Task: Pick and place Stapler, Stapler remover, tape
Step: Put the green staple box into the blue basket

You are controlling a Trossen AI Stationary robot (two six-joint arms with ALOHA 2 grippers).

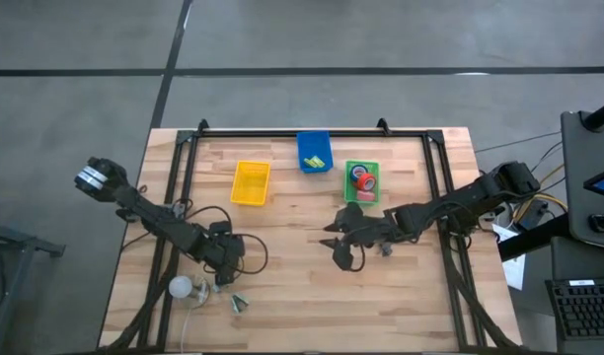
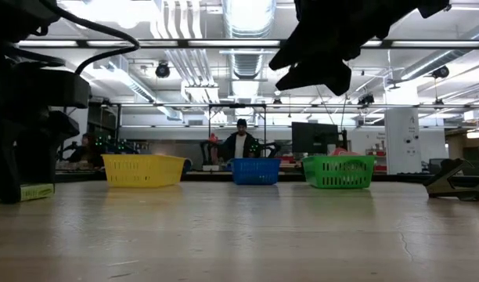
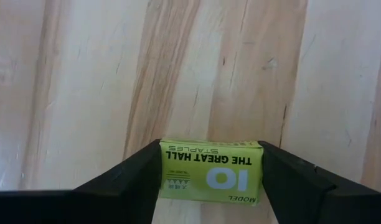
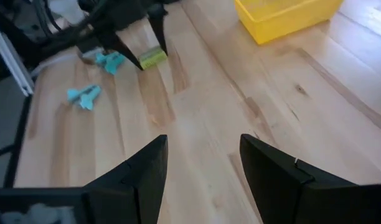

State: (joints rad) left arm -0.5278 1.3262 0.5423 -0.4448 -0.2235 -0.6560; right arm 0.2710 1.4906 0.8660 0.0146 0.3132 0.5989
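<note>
My left gripper (image 1: 226,264) is near the table's near-left part, shut on a small yellow-green staples box (image 3: 210,170), which also shows in the low view (image 2: 36,192). Two teal staple removers (image 4: 109,60) (image 4: 84,96) lie on the wood beside it (image 1: 241,302). My right gripper (image 4: 200,165) hangs open above the table's middle (image 1: 341,245), holding nothing. Red and blue tape rolls (image 1: 362,179) lie in the green tray (image 1: 349,168). A dark stapler-like thing (image 2: 456,182) rests on the table at the right. My left gripper pinches the staples box between its two fingers, one finger (image 3: 137,171) on each short end (image 3: 165,168). The fingers come from above, slanting down. The box sits level and right down at the table top (image 2: 36,192); whether it touches the wood I cannot tell.
Three trays stand in a row toward the far edge: yellow (image 1: 251,182), blue (image 1: 315,151) holding something yellow-green, and green. A white round thing (image 1: 181,287) and loose cables (image 1: 198,219) lie near the left arm. Bare wood stretches between the two grippers. People show beyond the table (image 2: 240,141).
</note>
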